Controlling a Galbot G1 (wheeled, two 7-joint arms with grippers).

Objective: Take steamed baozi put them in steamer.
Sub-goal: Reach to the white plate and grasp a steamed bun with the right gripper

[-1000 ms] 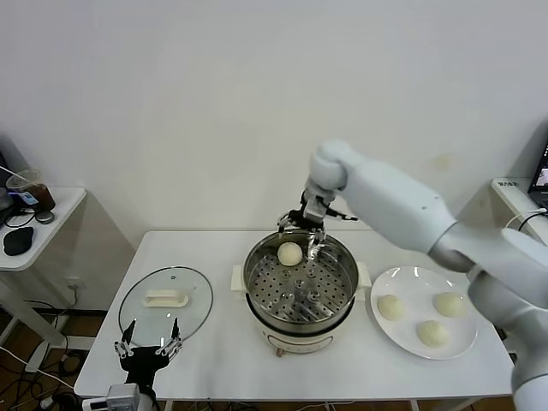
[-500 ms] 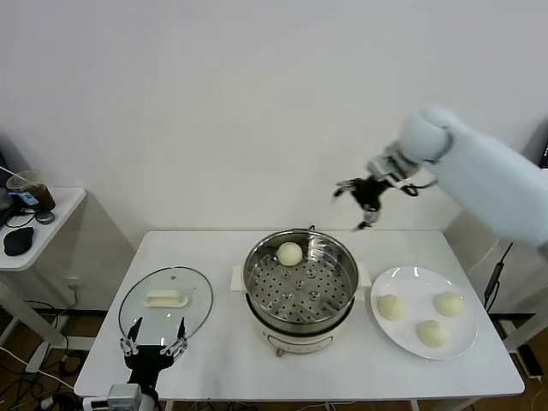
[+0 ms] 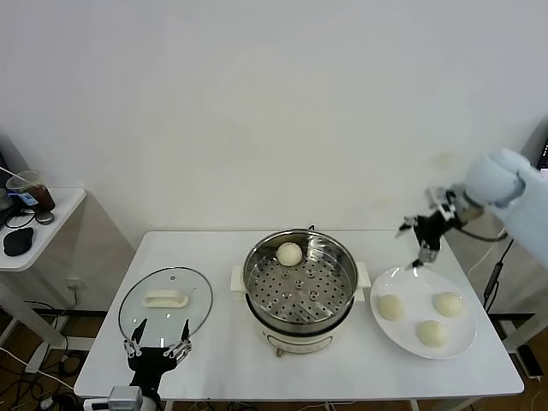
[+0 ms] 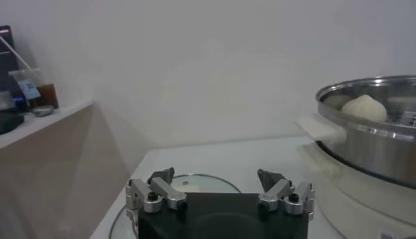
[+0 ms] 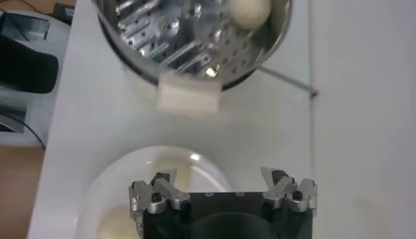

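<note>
1 baozi (image 3: pixel 289 253) sits at the back of the steamer (image 3: pixel 300 291), and 3 more lie on the white plate (image 3: pixel 409 278) beside it. The right gripper (image 3: pixel 423 241) hangs above the plate's far edge, fingers apart and empty. The left gripper (image 3: pixel 157 349) waits near the glass lid (image 3: pixel 165 301), fingers also spread.

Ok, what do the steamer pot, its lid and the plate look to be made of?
Steamer: polished steel pot by its mirror-like reflections, with a perforated metal floor, on a cream base that looks like plastic.
Lid: clear glass, since the table shows through it, with a metal-looking rim and a cream handle, probably plastic.
Plate: glossy white, likely ceramic, though melamine can't be ruled out.
</note>
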